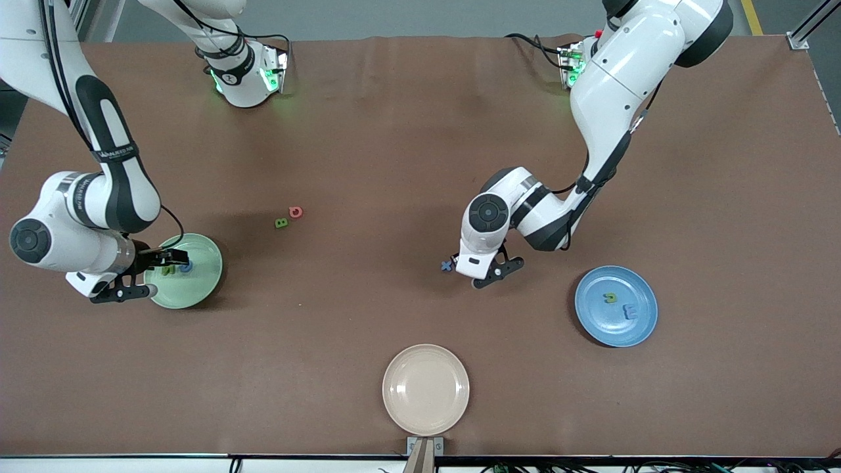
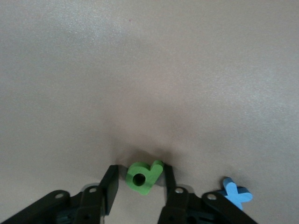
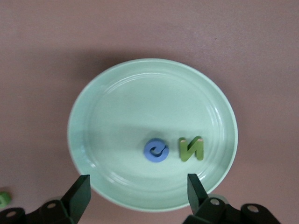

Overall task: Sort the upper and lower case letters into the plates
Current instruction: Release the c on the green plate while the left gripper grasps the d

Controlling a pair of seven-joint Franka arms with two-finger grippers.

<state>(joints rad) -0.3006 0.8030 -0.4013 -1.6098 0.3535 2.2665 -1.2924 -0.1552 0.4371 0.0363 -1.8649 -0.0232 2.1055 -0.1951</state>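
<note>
A green letter (image 2: 144,177) on the table is bracketed by the left gripper (image 2: 138,183), its fingers narrowed but not visibly clamped, beside a blue x (image 2: 237,194). The right gripper (image 3: 138,186) hangs wide and empty over the pale green plate (image 3: 117,93). An even squeeze before lifting is advised.

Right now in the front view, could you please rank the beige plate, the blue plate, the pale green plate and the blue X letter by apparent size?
1. Beige plate, slightly largest, though it lies nearest the camera.
2. Blue plate and pale green plate: alike; the right arm covers part of the green one.
3. Blue X letter, far smallest.
</note>
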